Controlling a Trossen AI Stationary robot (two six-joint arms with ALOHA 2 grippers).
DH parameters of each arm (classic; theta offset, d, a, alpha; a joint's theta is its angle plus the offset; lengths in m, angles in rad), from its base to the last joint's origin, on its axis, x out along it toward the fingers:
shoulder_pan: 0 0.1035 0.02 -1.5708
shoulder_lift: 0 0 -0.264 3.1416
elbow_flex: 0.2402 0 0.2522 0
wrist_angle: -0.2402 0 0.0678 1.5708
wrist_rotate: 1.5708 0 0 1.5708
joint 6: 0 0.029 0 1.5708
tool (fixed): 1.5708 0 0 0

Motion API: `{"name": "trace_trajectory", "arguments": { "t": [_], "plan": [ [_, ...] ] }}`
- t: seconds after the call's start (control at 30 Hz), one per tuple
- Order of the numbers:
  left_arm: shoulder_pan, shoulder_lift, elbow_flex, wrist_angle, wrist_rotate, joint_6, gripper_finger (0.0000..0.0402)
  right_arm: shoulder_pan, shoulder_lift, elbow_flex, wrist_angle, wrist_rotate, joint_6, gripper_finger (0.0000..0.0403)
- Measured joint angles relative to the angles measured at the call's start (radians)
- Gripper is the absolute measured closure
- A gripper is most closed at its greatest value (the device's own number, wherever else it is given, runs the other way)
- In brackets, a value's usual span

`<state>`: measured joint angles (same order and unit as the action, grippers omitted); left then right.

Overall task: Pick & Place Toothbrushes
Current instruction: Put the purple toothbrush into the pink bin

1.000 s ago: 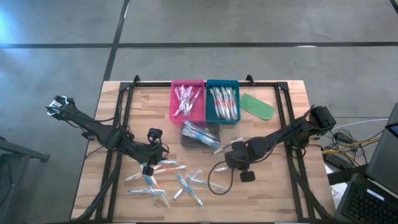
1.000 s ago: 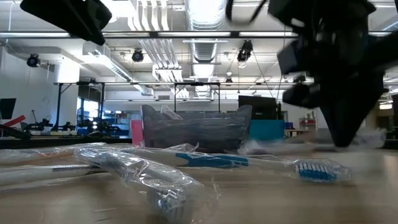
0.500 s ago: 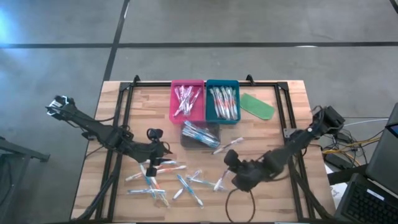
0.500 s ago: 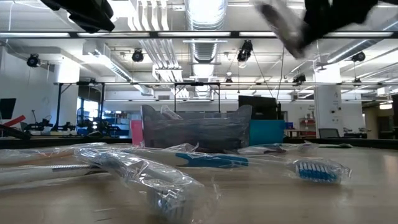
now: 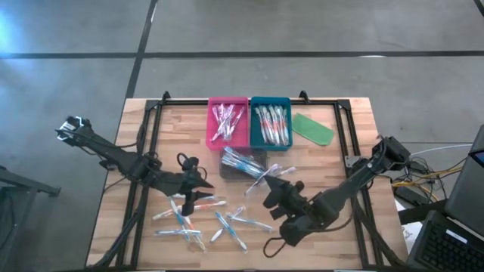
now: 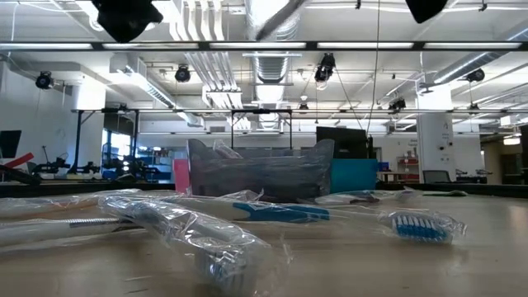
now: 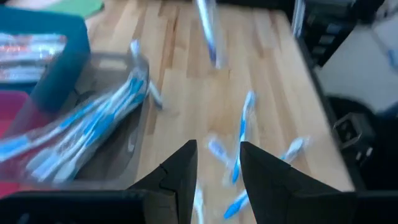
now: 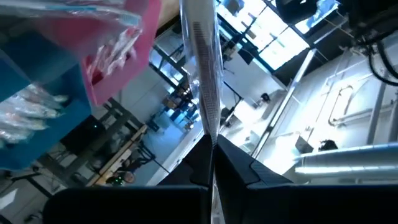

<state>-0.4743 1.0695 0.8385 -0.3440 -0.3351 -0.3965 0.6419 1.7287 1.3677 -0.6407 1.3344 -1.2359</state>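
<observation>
Carry step in hand, judging by the right gripper [image 5: 275,188]: clamped fully shut on one wrapped toothbrush [image 8: 201,56], pinched near its middle, lying across the fingertips with an end out on each side. Held up off the table [image 5: 340,159], nothing touching the brush but the two fingers. Accent colour of this brush not readable from the wrist view.

Ahead of that gripper and closest to it, a clear tray [image 5: 243,162] holding blue-accented brushes. Farther on, side by side and touching, a pink tray [image 5: 227,121] and a teal tray [image 5: 270,123], both already loaded with wrapped brushes. Beyond the teal tray, a flat green piece [image 5: 312,128], not part of the job.

Left gripper [image 7: 217,155]: about a third open, empty, hovering just above the loose toothbrushes [image 5: 219,221] scattered on the wood below and in front of its fingers. Looks set to take over the held brush, but not yet closed on it.

Next move, as a judgement: bring the left gripper to the held brush to take it over, then swing it over whichever tray fits its colour, turn it to run along the tray's length, lower until close to the pile, then open. Needs care with the overhanging ends, likely to catch a tray wall or tip out if dropped crosswise.

Plenty left to do: many brushes on the table.
</observation>
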Motion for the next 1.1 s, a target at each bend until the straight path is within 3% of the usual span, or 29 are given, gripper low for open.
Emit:
{"name": "trace_trajectory", "arguments": {
  "t": [0.37, 0.57, 0.87, 1.1],
  "plan": [
    [0.047, 0.000, -0.086, 0.353, -0.002, -0.053, 0.0275, -0.005, 0.082, 0.127, 0.004, -0.028, -0.072, 0.0395],
    [0.116, 0.012, -0.091, 0.378, 0.141, -0.207, 0.0275, -0.005, 0.100, 0.170, 0.003, -0.035, -0.095, 0.0395],
    [0.197, 0.118, -0.062, 0.489, 0.318, -0.207, 0.0275, -0.006, 0.103, 0.181, 0.018, -0.054, -0.100, 0.0395],
    [0.225, 0.226, 0.028, 0.505, 0.404, -0.173, 0.0275, -0.006, 0.101, 0.181, 0.027, -0.055, -0.099, 0.0395]
  ]
}}
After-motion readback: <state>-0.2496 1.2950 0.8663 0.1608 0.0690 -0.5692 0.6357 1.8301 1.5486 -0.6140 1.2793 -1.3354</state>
